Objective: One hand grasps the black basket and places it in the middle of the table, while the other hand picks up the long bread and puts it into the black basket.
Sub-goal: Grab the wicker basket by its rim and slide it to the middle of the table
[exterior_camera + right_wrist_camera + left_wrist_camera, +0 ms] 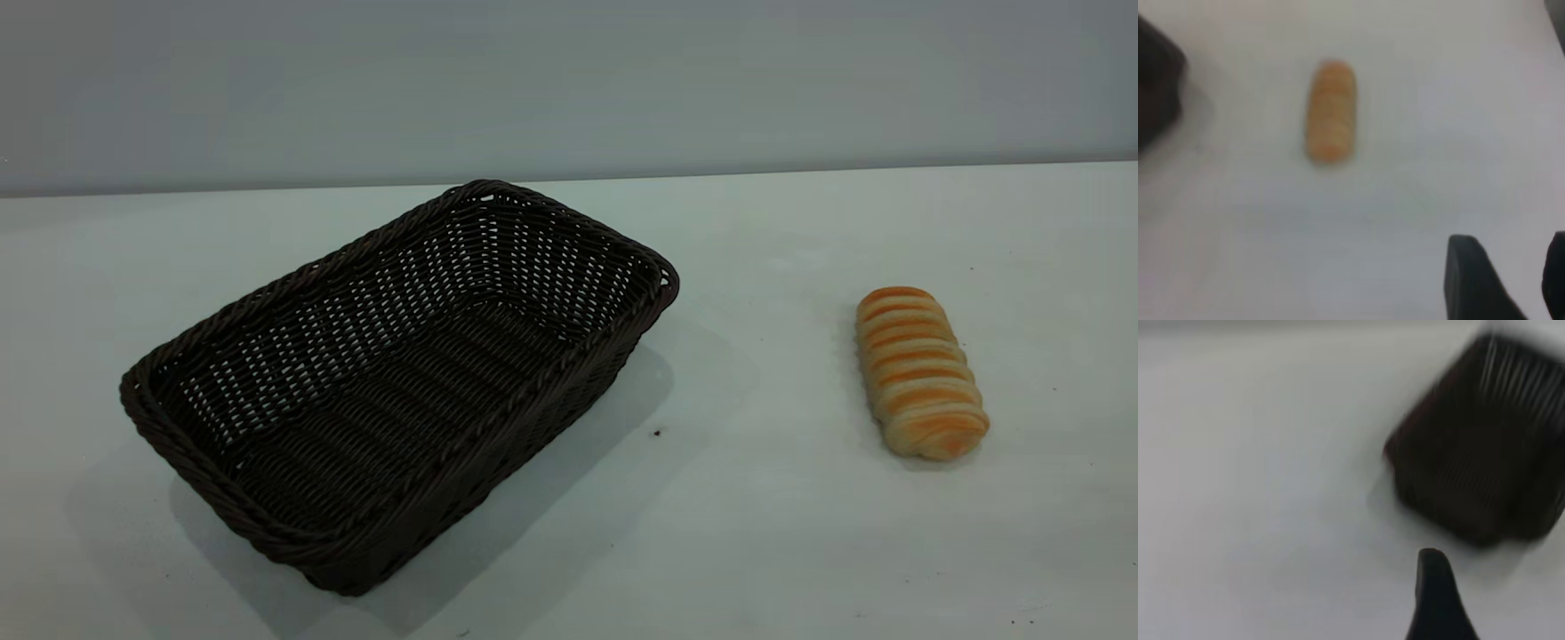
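Table (pixel 782 533), plain white smooth top with a few tiny dark specks, carries both task things. Large rectangular dark brown-black woven basket (pixel 391 373) with braided rim and openwork sloping sides sits on it, set at an angle, nothing inside; well apart from the oblong golden-orange bread roll (pixel 920 372) with pale crosswise stripes, which lies flat on the bare top.

Left gripper (pixel 1438 600): only one black finger shows in the left wrist view, so whether it is wide or narrow cannot be told. Basket (pixel 1478 447) lies ahead of that finger, apart from it, not touched.

Right gripper (pixel 1511 280): two black fingers with a bare gap of table between them, holding nothing. Bread (pixel 1331 111) lies well ahead of the fingertips, lengthwise away from them; a dark corner of the basket (pixel 1155 87) shows off to one side.
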Robot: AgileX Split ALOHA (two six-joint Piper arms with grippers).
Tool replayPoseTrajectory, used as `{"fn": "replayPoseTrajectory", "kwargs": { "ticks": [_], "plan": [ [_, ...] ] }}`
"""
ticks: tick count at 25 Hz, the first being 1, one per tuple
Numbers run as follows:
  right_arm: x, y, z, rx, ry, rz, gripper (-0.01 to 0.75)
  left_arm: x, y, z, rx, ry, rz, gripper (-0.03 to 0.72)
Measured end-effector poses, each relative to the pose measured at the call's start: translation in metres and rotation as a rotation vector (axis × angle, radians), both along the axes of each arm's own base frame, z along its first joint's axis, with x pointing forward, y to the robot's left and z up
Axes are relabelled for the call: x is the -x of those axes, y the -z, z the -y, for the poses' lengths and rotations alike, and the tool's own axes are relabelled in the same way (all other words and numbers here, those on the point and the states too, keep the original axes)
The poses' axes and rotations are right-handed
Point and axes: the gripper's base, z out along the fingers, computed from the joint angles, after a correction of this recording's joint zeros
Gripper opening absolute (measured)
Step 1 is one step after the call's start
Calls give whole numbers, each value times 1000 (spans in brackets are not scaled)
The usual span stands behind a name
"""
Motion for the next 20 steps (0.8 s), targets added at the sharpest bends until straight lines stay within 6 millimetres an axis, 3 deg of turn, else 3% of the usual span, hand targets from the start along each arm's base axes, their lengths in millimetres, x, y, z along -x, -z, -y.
{"fn": "replayPoseTrajectory", "kwargs": {
  "ticks": [3,8,11,20],
  "plan": [
    [-6,-15,-4,-35,-34,128,244,0,-22,8,176,21,165,524],
    [-26,-27,-8,-45,-71,191,244,-7,-43,14,358,58,331,513],
    [-40,-28,-8,-50,-76,176,244,-27,-44,15,414,24,229,497],
    [-69,-6,-11,-35,-116,16,253,-133,-12,14,504,-187,-287,491]
  ]
}}
